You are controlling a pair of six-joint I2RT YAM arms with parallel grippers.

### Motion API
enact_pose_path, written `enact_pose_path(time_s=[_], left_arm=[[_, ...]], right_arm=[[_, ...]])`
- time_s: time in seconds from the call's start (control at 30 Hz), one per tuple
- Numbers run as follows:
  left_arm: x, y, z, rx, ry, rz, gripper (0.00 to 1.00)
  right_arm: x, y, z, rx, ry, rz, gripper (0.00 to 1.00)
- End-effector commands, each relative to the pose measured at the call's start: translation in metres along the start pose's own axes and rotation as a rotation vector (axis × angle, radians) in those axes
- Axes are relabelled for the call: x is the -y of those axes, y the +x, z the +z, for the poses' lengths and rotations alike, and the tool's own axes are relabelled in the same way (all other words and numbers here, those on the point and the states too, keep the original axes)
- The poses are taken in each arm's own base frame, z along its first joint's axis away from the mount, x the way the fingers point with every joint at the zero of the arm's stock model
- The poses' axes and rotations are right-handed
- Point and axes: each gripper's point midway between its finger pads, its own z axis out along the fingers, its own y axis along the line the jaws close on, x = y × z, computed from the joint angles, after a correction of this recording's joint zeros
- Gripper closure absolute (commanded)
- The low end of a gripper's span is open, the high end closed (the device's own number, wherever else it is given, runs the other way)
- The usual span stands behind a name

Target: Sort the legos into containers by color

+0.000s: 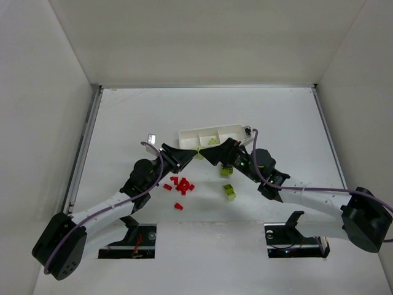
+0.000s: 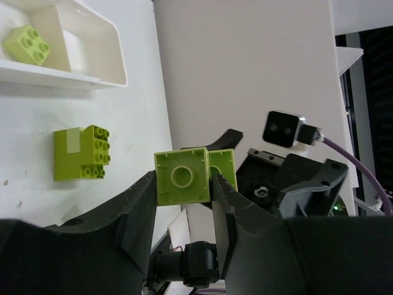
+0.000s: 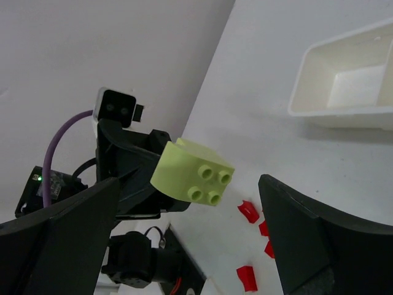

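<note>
While my left gripper [image 2: 183, 184] pinches brick [image 2: 181, 177] walls mid-frame, right gripper [image 3: 189, 184] gapes empty | feel: likely light, stiff, slick | hold: walls, not studs

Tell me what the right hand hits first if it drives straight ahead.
Probably the yellow-green brick clamped in the left hand; it sits dead ahead of the open right hand. Depth unclear.

Tray [image 1: 190, 132]: one, white, with three compartments. Yellow-green legos [image 1: 229, 192]: four in total; one lies in the tray's middle compartment, one is held off the table [image 1: 282, 123], and two rest on the table, closer to its near edge than the tray. Red legos [image 1: 182, 184]: one tight group toward the table's middle, too overlapped for an exact count, plus two single pieces beside it.
</note>
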Motion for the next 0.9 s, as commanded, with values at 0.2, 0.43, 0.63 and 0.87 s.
enact_pose_path(time_s=[0.2,0.43,0.63,0.87], left_arm=[[0.051,-0.004,0.004,0.037,0.17,0.073,0.85],[0.049,-0.001,0.004,0.038,0.163,0.085,0.85],[0.041,-0.004,0.004,0.049,0.141,0.088,0.85],[0.034,-0.005,0.004,0.049,0.123,0.093,0.85]], right_arm=[[-0.029,0.006,0.009,-0.015,-0.155,0.161,0.04],[-0.026,0.004,0.011,-0.016,-0.19,0.237,0.25],[-0.017,-0.002,0.006,0.021,-0.169,0.244,0.32],[-0.012,-0.013,-0.001,0.052,-0.164,0.231,0.39]])
